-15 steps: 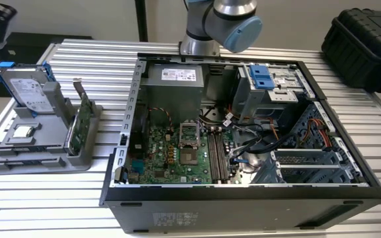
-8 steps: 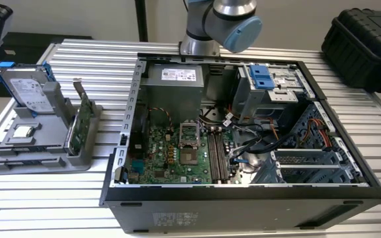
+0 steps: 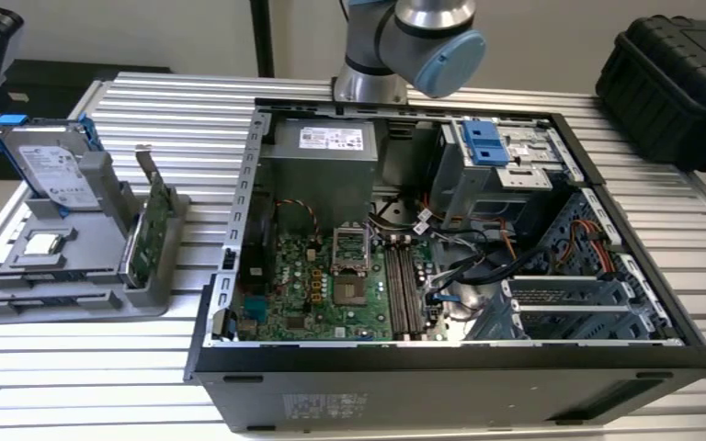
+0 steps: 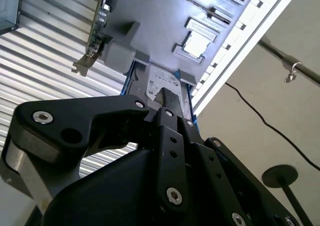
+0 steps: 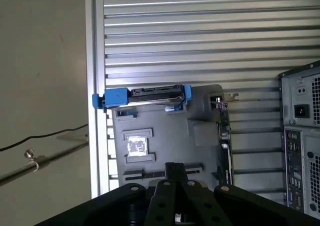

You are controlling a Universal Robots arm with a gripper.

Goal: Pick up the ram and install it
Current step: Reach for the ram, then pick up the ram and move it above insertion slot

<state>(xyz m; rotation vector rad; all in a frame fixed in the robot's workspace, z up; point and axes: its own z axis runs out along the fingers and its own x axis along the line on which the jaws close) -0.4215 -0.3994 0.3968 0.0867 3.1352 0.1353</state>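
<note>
Ram (image 5: 145,175) is taken to be the dark strip set on edge in the grey holder (image 3: 96,248) at the exterior view's left; it is seen there clear of the gripper (image 5: 175,168). It is judged light, stiff and fragile, best pinched along its long edges with chips and contacts avoided. The gripper is seen drawn narrow, with nothing held.

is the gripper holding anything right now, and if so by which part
No, nothing. In the first wrist view the gripper hangs above the grey holder, and nothing sits at its tip.
</note>
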